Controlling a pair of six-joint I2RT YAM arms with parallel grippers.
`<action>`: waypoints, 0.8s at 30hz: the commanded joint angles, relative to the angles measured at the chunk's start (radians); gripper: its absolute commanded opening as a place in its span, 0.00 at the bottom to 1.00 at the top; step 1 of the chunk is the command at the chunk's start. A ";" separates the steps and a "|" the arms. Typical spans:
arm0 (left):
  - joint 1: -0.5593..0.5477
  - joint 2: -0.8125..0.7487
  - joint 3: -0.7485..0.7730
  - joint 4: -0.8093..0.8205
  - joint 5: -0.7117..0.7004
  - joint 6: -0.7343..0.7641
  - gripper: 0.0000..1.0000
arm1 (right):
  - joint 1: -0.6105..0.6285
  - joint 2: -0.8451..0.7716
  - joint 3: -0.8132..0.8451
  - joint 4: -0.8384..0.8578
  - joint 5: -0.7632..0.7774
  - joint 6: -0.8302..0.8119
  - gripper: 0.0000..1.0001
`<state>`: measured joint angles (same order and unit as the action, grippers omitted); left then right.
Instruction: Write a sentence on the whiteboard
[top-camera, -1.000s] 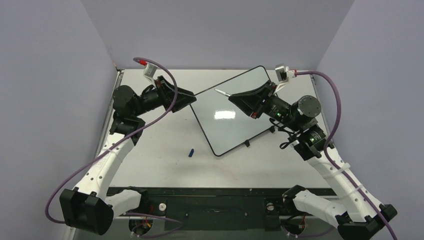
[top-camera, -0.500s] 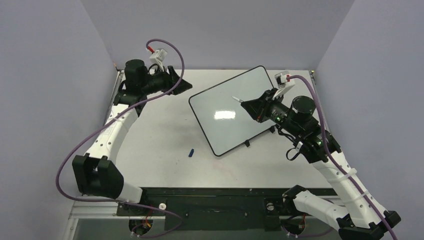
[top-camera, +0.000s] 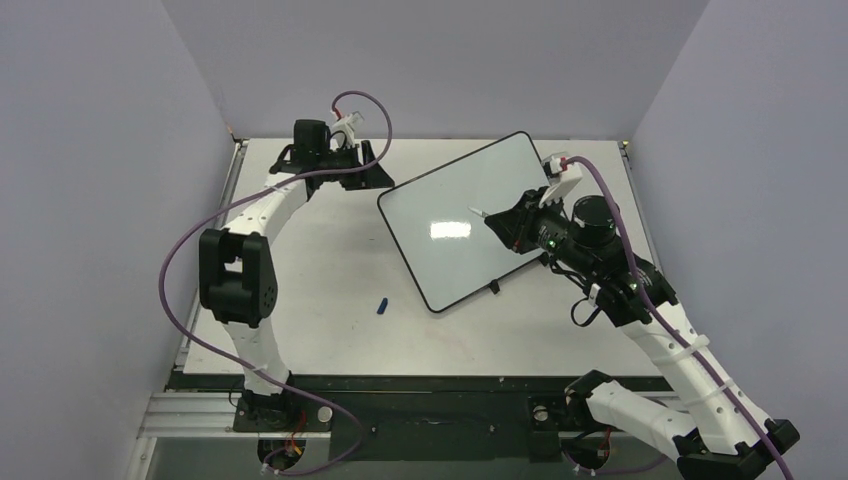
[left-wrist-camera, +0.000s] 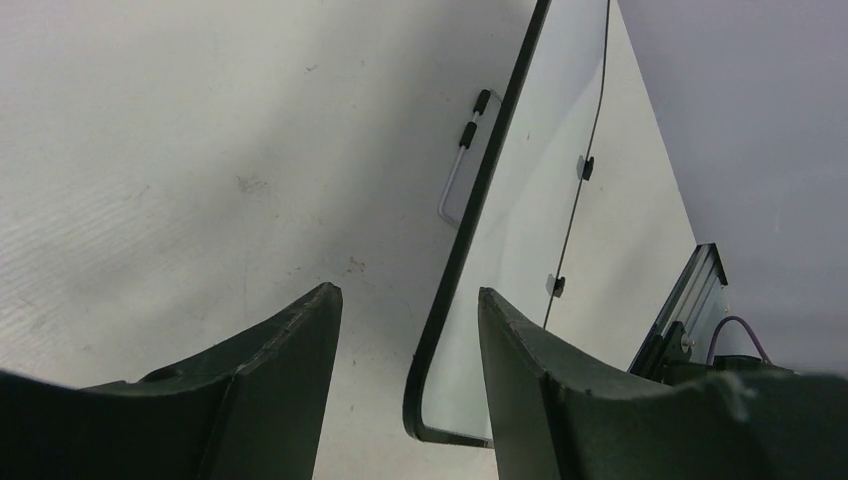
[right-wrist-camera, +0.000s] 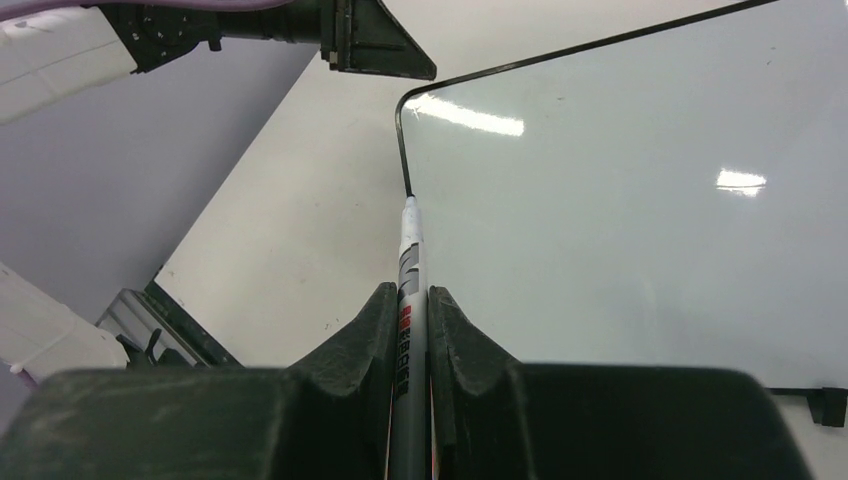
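The whiteboard lies askew on the table, glossy white with a thin black frame, and its face is blank; the sentence is not in view. My right gripper hovers over the board's right half, shut on a grey marker whose tip points toward the board's left corner. In the right wrist view the whiteboard fills the right side. My left gripper stands open just behind that left corner. In the left wrist view the whiteboard shows its rounded corner between my left gripper's spread fingers, ungripped.
A small blue marker cap lies on the table in front of the board. Small black feet stick out from the board's near edge. Purple walls close in the table on three sides. A metal rail runs along the left edge.
The left arm has swung forward and down, its gripper now much lower by the board's corner. The right gripper has drawn back to the right with the marker.
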<state>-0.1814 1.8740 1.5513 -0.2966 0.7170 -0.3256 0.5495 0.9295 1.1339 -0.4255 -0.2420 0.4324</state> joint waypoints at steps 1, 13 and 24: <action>0.008 0.062 0.108 0.031 0.089 0.042 0.50 | 0.003 -0.012 -0.011 -0.022 0.022 -0.016 0.00; 0.027 0.208 0.211 -0.002 0.220 0.108 0.50 | 0.017 -0.004 0.013 -0.107 0.088 -0.030 0.00; 0.024 0.259 0.194 0.098 0.287 0.034 0.48 | 0.038 0.069 0.076 -0.134 0.109 -0.050 0.00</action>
<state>-0.1551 2.1258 1.7180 -0.2718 0.9562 -0.2760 0.5735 0.9733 1.1465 -0.5591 -0.1631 0.4011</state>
